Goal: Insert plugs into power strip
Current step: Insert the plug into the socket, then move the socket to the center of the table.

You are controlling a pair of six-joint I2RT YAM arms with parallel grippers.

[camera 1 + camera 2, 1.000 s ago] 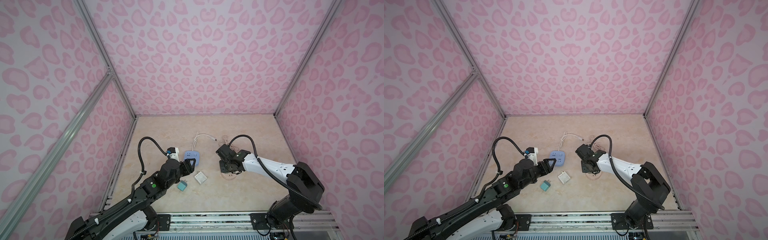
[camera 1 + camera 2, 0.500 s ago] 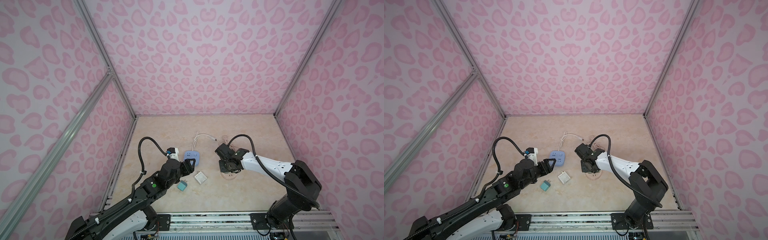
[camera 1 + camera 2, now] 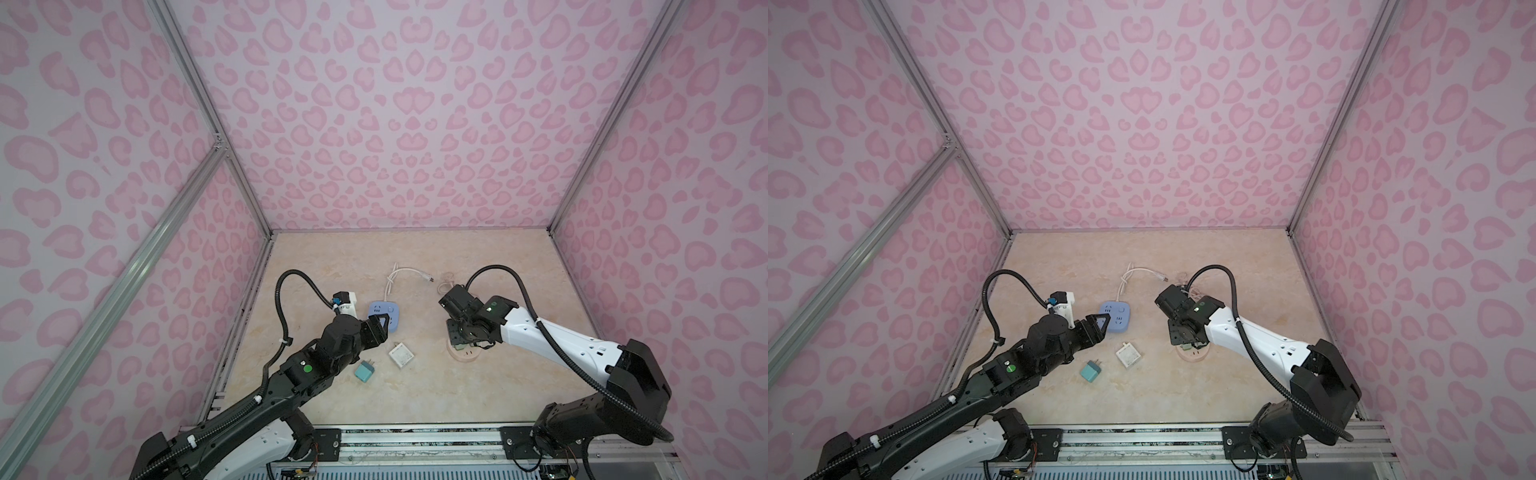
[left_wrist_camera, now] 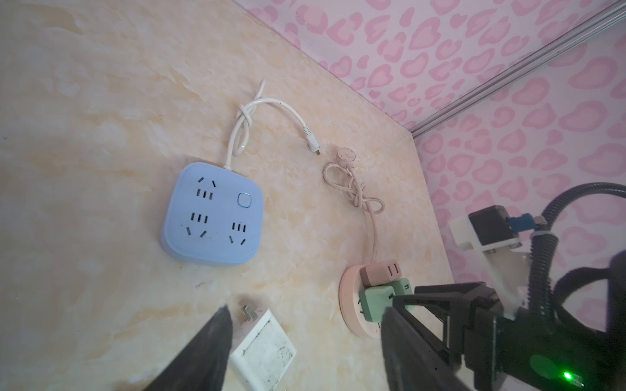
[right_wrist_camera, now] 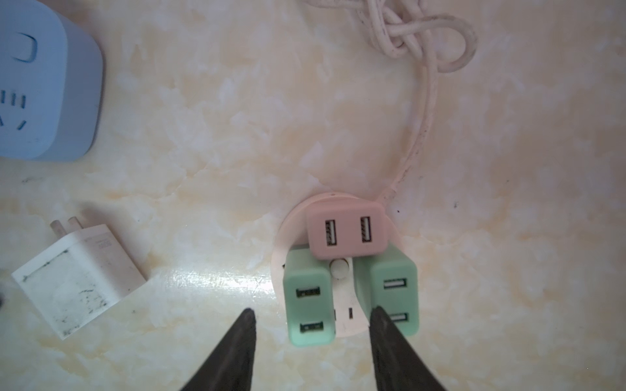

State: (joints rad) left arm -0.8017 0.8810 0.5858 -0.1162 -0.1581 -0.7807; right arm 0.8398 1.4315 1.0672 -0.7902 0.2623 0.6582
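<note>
Marble tabletop (image 3: 415,395) | round strip (image 5: 293,223) holds tan plug (image 5: 347,233), two mint plugs (image 5: 308,301) (image 5: 394,287) | both jaws apart, empty

The right gripper's (image 5: 313,309) fingers (image 5: 233,352) have spread apart.

Seeing three plugs (image 5: 345,233) sitting in the round power strip (image 4: 349,298), flat plug (image 3: 401,355) lying left, small plug (image 3: 365,371) farther left, square power strip (image 3: 384,308) behind.

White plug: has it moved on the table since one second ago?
No. The white plug lies at the same spot as before, near the blue strip and beside the teal plug.
</note>
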